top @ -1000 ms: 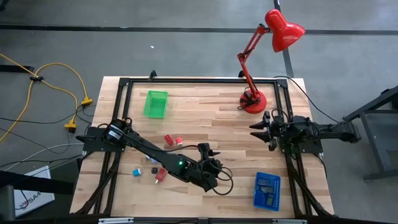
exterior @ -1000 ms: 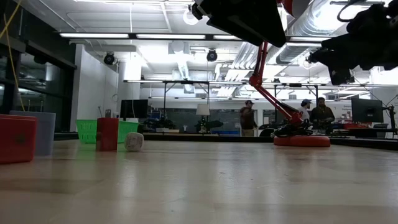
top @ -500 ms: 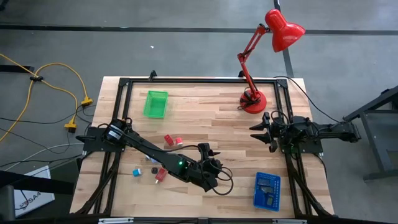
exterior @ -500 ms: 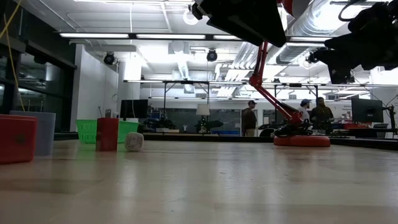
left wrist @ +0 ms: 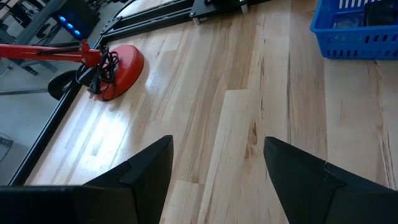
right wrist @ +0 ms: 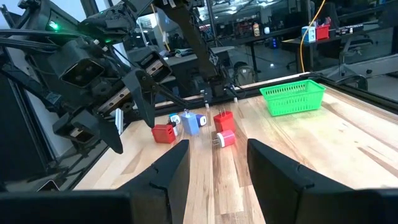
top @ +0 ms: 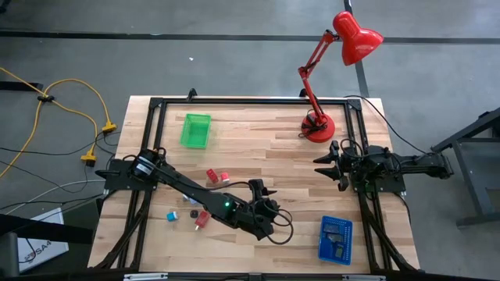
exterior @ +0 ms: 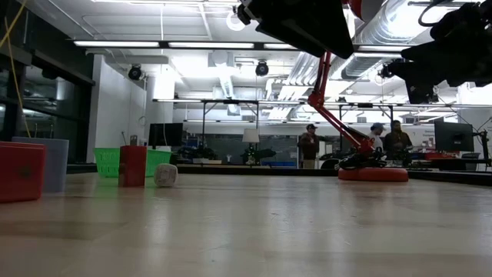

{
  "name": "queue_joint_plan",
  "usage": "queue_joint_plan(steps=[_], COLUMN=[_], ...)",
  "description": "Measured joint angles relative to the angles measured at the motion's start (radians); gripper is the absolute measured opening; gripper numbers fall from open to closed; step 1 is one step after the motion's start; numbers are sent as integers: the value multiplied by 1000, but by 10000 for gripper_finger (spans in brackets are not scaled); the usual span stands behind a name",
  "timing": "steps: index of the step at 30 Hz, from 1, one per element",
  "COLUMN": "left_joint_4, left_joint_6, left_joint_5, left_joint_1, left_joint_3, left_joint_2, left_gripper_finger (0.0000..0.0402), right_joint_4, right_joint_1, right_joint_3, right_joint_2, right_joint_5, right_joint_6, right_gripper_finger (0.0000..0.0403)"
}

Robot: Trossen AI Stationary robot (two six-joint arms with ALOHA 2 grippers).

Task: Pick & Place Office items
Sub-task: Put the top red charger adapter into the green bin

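Note:
Several small office items lie on the table's left half: two red blocks (top: 211, 175) (top: 224, 176), a blue piece (top: 170, 215), a black piece (top: 187, 200) (top: 194, 214) and a red one (top: 201, 220). In the right wrist view they show as a red block (right wrist: 163, 133), a blue one (right wrist: 189, 123) and red ones (right wrist: 224, 119). My left gripper (top: 275, 209) (left wrist: 217, 142) hangs open and empty over bare wood near the table's middle, right of the items. My right gripper (top: 322, 165) (right wrist: 217, 144) waits open at the right side. More pieces lie inside the blue tray (top: 336, 239).
A green tray (top: 196, 130) sits at the far left, and the blue perforated tray (left wrist: 360, 31) near the right front corner. A red desk lamp's base (top: 318, 125) stands at the far right. Bare wood lies between the two grippers. People stand in the room beyond (exterior: 307, 146).

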Motion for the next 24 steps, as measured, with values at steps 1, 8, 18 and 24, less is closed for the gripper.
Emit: queue_joint_plan(steps=[1, 8, 18, 24], left_joint_4=[0, -1, -110, -240], left_joint_6=[0, 0, 23, -5], left_joint_5=[0, 0, 1, 22], left_joint_1=[0, 2, 2, 8], left_joint_3=[0, 0, 1, 1], left_joint_2=[0, 0, 0, -43], left_gripper_finger=[241, 241, 241, 241], right_joint_4=[0, 0, 1, 2], right_joint_1=[0, 0, 0, 0], right_joint_3=[-1, -1, -2, -2], right_joint_2=[0, 0, 0, 0], right_joint_5=[0, 0, 0, 0], right_joint_6=[0, 0, 0, 0], right_gripper_finger=[146, 146, 146, 146])
